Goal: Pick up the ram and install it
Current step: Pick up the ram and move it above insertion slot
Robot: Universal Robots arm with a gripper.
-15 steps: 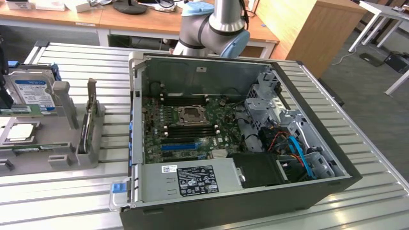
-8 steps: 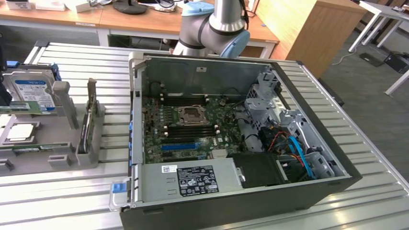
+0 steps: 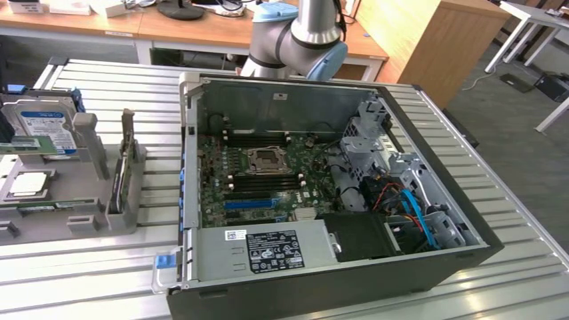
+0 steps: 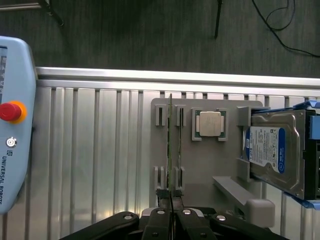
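Open computer case (image 3: 418,270) on slatted table (image 3: 98,283), motherboard (image 3: 258,177) inside, robot arm (image 3: 298,40) behind, ram (image 3: 128,143) upright in gripper

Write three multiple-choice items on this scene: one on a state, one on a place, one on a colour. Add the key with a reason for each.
1. The computer case is:
A. closed
B. open, with the motherboard exposed
C. empty

2. The ram sits:
A. in a motherboard slot
B. flat on the table
C. on edge in the gripper

3. The pendant has a round button that is:
A. red
B. green
C. blue

Key:
1 B: the exterior view looks straight onto the bare board.
2 C: the wrist view shows it edge-on in the gripper's jaws.
3 A: the button is plainly red.
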